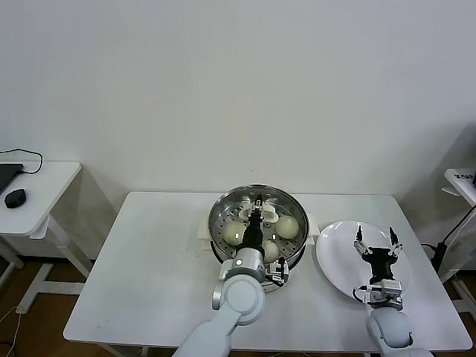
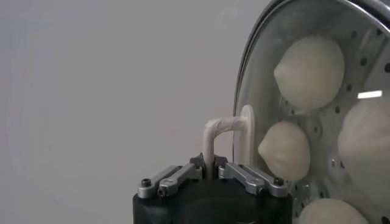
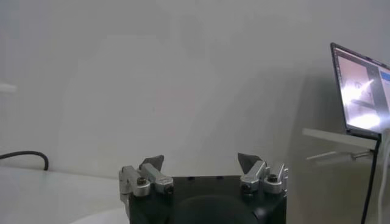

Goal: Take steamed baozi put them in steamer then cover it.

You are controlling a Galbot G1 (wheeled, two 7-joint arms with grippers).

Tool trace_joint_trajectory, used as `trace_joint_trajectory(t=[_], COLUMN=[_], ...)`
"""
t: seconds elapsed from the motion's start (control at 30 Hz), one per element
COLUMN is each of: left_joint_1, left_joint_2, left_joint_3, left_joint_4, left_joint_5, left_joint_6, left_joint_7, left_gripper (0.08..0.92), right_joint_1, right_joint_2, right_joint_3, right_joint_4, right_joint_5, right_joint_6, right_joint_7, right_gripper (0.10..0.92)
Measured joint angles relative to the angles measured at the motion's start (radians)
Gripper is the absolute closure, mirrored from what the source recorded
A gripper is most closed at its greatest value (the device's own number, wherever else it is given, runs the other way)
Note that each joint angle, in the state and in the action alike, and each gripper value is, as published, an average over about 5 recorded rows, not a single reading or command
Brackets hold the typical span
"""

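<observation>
The steamer (image 1: 220, 202), a shiny steel pot, stands at the table's middle. Three baozi (image 1: 234, 233) show inside it around my left arm; the left wrist view shows several baozi (image 2: 308, 70) through glass. My left gripper (image 1: 257, 210) is over the pot's middle, shut on the white handle (image 2: 222, 126) of the clear glass cover (image 2: 244, 79), which lies across the pot's mouth. I cannot tell whether the cover rests on the rim. My right gripper (image 1: 376, 242) hovers open and empty over the white plate (image 1: 338, 260); it also shows in the right wrist view (image 3: 201, 161).
The plate lies right of the pot near the table's right edge. The pot's white base (image 1: 202, 234) sticks out at its left. A side table with a mouse (image 1: 15, 198) stands far left. A laptop (image 3: 362, 91) is on a stand to the right.
</observation>
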Motion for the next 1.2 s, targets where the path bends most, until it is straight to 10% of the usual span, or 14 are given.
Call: trace_joint_trajectory(t=[0.5,1.2], left_joint_1=[0.017,0.129], left_joint_2=[0.026,0.199], left_joint_3=[-0.006,-0.032], left_joint_4=[-0.059,-0.314], left_joint_5=[-0.027,-0.218], left_joint_6=[-0.005,0.001], left_joint_7=[-0.004,-0.014], left_gripper=[0.265,0.177], right_joint_1=[0.001,0.006], right_joint_2=[0.000,0.007], right_joint_3=[-0.002,-0.003], right_joint_4=[0.004,0.017], right_joint_5=[-0.001,-0.001], right_joint_6=[0.002,0.003], right_joint_7=[0.000,-0.003], right_gripper=[0.203,0.203])
